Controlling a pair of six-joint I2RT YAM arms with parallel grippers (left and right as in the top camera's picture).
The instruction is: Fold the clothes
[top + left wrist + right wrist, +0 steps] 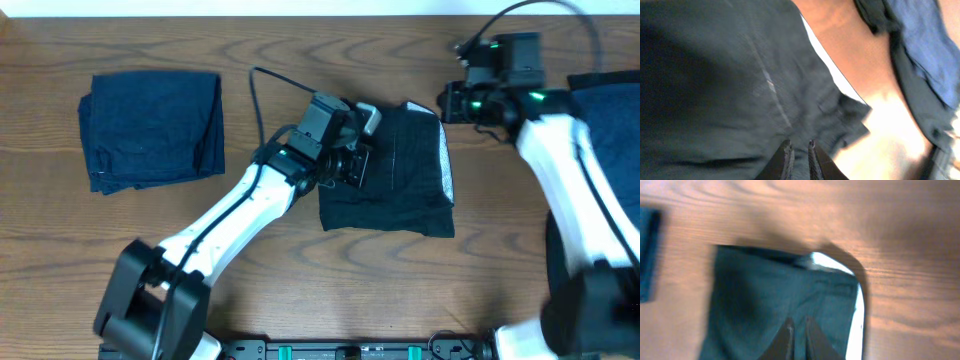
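The black garment (392, 175) lies folded into a rough square on the middle of the table, with its pale grey waistband strip (446, 178) along the right edge. My left gripper (357, 166) hangs over its left edge. In the left wrist view, the left gripper (799, 145) is held well above the dark cloth (715, 75), fingers a narrow slit apart. My right gripper (452, 103) hovers by the garment's far right corner. From the right wrist, the right gripper (799, 321) is shut above the garment (765, 290), with nothing seen between its fingers.
A navy garment (153, 128) lies folded at the far left of the wooden table (300, 250). More navy cloth (612, 105) lies at the right edge, under the right arm. A black cable (258, 100) runs behind the left arm.
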